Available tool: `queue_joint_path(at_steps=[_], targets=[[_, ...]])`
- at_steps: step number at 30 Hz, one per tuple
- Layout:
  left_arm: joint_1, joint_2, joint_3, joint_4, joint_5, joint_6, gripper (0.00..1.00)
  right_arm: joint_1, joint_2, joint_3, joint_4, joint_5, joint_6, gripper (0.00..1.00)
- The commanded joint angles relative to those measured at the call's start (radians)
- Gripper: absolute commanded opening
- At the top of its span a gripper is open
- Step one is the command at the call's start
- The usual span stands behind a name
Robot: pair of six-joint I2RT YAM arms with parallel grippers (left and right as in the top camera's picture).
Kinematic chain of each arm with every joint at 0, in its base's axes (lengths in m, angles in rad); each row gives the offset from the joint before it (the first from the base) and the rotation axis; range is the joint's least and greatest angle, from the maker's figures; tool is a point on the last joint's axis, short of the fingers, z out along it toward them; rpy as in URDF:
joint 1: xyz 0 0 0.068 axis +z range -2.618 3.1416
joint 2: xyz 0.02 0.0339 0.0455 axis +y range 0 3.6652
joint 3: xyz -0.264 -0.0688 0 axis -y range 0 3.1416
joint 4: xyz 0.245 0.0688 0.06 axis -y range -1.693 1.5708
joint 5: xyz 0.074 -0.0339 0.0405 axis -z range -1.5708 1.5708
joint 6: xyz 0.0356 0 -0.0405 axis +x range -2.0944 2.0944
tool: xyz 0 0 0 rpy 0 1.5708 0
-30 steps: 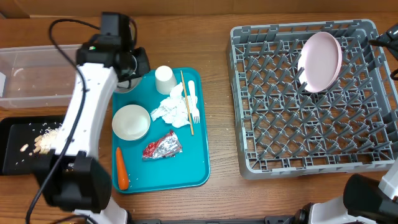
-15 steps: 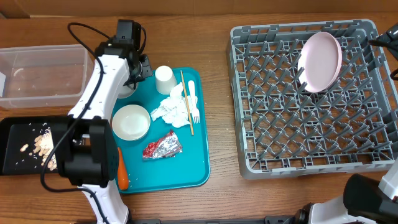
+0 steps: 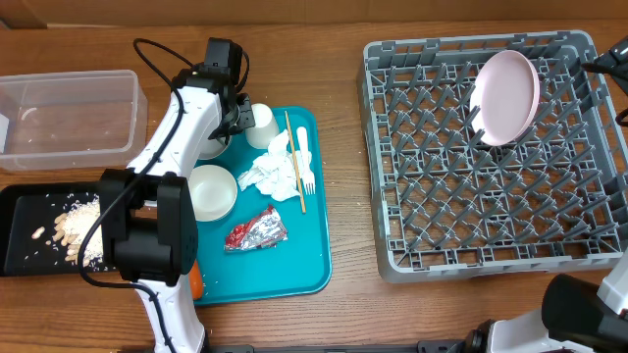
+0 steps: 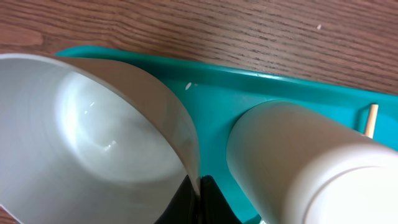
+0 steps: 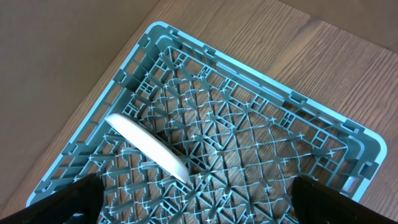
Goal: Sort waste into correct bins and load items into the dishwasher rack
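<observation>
You have two small white bowls. One bowl (image 4: pixel 93 137) is pinched by its rim in your left claw (image 4: pixel 198 200), whose fingers are closed on the thin wall. It is at the far left corner of the teal tray (image 3: pixel 294 270), just beside the single white cup (image 3: pixel 260 120). Whether it rests on the tray or hangs clear of it, you cannot tell. The second bowl (image 3: pixel 213 192) sits upright at the tray's left edge, about halfway along.

There is one each of the rest on that tray:
- a crumpled napkin (image 3: pixel 265 175) at the centre
- a wooden stick (image 3: pixel 294 162) lying across the napkin
- a white fork (image 3: pixel 303 142) just right of the stick
- a foil wrapper (image 3: pixel 255 233) nearer the front edge
- a carrot (image 3: pixel 196 282) at the front left corner, mostly hidden by your left arm

Two bins stand at the desk's left edge. The clear tub (image 3: pixel 74 157) is on the far side and the black tray (image 3: pixel 25 255) is in front of it, holding one heap of nuts and crumbs (image 3: pixel 74 224).

One dishwasher rack (image 3: pixel 371 147) fills the desk's right side. One pink plate (image 3: pixel 505 96) stands on edge between the pegs near the rack's far edge. Your right claw (image 5: pixel 196 193) is up by the rack's far right corner — jaws spread wide, gripping nothing.

The desk (image 3: pixel 343 304) is brown wood with a clear grain. Past its far edge only a pale tan strip shows.
</observation>
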Motion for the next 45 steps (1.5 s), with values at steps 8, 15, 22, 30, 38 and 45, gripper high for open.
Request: queue_joint_path(at_steps=[8,15,22,30,38,45], targets=[[0.002,0.006,0.018,0.001,-0.039,-0.003,0.23,0.0,0.003,-0.002,0.002,-0.001,0.008,1.0],[-0.005,0.005,0.074,-0.069,-0.042,0.005,0.27,0.0,0.003,-0.002,0.002,-0.001,0.008,1.0],[0.01,-0.006,0.34,-0.416,-0.042,0.003,0.38,0.0,0.003,-0.002,0.002,-0.001,0.008,1.0],[0.023,-0.005,0.451,-0.809,-0.041,-0.034,0.25,0.0,0.003,-0.002,0.002,-0.001,0.008,1.0],[0.019,-0.005,0.393,-0.841,0.107,0.023,0.04,0.0,0.003,-0.002,0.002,-0.001,0.008,1.0],[0.01,-0.005,0.184,-0.766,0.113,0.023,0.04,0.0,0.003,-0.002,0.002,-0.001,0.008,1.0]])
